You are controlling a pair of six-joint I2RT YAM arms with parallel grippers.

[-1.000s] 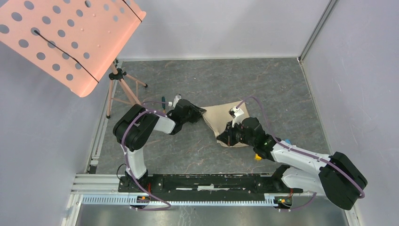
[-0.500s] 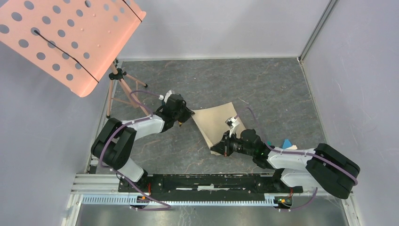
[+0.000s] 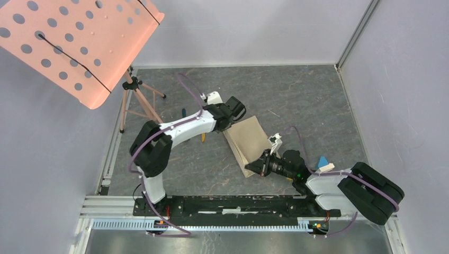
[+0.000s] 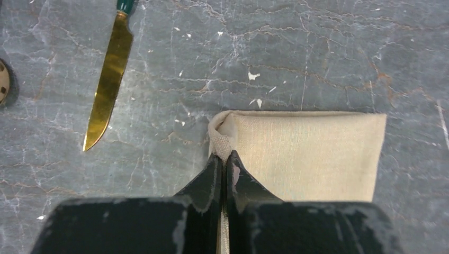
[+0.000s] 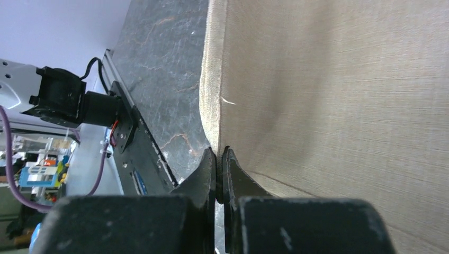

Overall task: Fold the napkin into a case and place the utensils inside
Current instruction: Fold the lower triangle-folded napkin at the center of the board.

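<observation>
Left hand [image 4: 223, 156] and right hand [image 5: 218, 151], both in a pinch on the napkin [image 4: 307, 153]

Plain beige napkin [image 4: 307, 153]; knife [image 4: 108, 79] gold blade, teal-green handle; table [image 4: 317, 53] grey, marbled; stand [image 3: 79, 53] salmon-pink, holed.

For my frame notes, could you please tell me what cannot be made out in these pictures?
Spoon: not identifiable in any view; the left arm may cover it in the top view.
Knife: handle cut off by the left wrist view's top edge.
Napkin: near part hidden behind the left gripper in the left wrist view.
</observation>
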